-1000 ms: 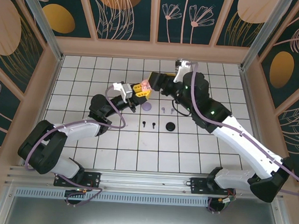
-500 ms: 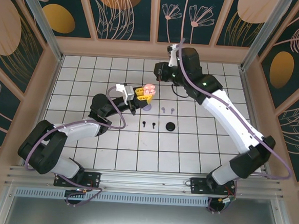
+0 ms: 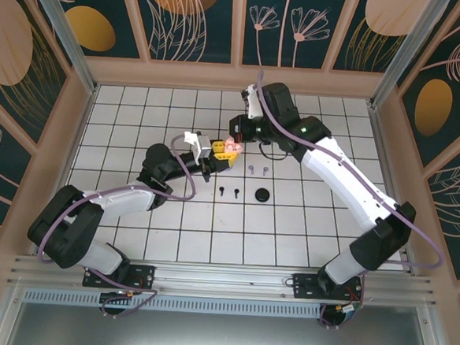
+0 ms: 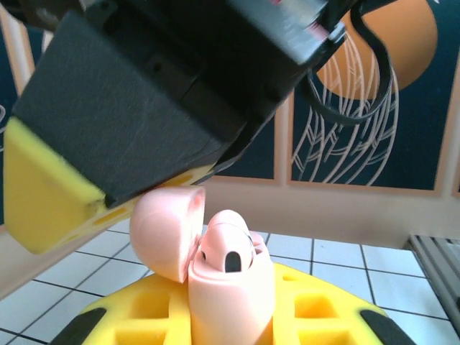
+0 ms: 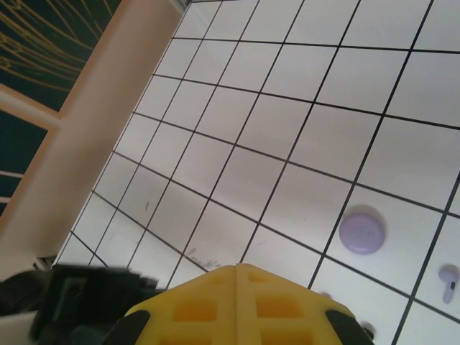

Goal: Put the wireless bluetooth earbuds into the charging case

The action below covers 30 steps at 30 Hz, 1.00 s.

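right gripper now clenched, back at pink case — left gripper grasping it

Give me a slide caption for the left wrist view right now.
Left fingers hold the open pink case, an earbud seated inside, right fingers just above its lid.

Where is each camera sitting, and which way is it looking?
Top external: above and behind the robot, looking down on the tiled table; left arm and right arm show, left pincer holding the open pink case.
Left wrist: on the left arm, looking across the table at a painted wall; its own yellow fingers grip the case.
Right wrist: on the right arm, looking down at tiles, a lilac case and lilac earbud; its own yellow fingers show.
Shared: top and left wrist both see the pink case.
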{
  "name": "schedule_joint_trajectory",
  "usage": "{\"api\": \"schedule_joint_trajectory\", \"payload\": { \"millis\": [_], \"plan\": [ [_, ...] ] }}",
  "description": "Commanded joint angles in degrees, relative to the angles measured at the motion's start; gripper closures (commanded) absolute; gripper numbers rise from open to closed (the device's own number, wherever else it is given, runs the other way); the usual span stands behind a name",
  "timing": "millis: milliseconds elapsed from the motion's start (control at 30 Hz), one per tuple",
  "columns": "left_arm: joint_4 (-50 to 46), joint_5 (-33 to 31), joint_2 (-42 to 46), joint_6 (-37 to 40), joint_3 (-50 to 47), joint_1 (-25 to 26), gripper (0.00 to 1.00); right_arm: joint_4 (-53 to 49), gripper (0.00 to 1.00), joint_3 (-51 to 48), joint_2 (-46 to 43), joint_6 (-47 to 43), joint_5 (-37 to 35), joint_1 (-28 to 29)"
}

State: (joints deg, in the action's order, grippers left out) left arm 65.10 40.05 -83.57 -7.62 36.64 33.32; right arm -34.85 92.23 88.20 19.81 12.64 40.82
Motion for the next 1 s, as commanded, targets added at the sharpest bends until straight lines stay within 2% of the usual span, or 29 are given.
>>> {"api": "schedule_joint_trajectory", "payload": {
  "millis": [0,67,233,333,433,567,633,800,967],
  "plan": [
    [2.39,-2.51,-0.45,-0.50,2.36,-0.21,1.00,-2.63,1.00,-5.81,-6.90,1.38,0.54,4.96],
    [2.88,-2.70,-0.71,-1.35,2.32,-0.19,1.00,-0.23,1.00,-9.81,-11.04,4.35,-4.03,4.44],
    [3.77,-5.18,-0.39,-4.31,0.71,-0.10,1.00,10.06,1.00,-22.59,-24.15,14.33,-13.11,-2.44],
    [1.09,-9.01,0.38,-6.65,-0.55,-0.10,1.00,14.07,0.93,-29.07,-29.99,17.51,-14.03,-5.01],
    [-4.77,-14.81,0.78,-9.84,-1.22,-0.10,1.00,14.64,0.82,-33.13,-31.93,18.02,-13.88,-5.39],
    [-17.21,-23.43,0.06,-16.02,0.57,-0.28,1.00,15.85,0.71,-38.92,-33.43,18.91,-13.70,-5.39],
    [-23.04,-25.22,-0.90,-17.71,2.06,-0.61,1.00,17.02,0.63,-41.89,-34.45,19.37,-12.04,-5.35],
    [-27.78,-24.67,-3.18,-24.70,1.86,-3.87,1.00,17.97,0.49,-47.02,-36.03,19.66,-12.06,-5.35],
    [-27.75,-18.12,-8.34,-32.59,1.34,-10.25,1.00,17.80,0.41,-49.45,-36.30,18.70,-12.96,-5.38]
  ]
}}
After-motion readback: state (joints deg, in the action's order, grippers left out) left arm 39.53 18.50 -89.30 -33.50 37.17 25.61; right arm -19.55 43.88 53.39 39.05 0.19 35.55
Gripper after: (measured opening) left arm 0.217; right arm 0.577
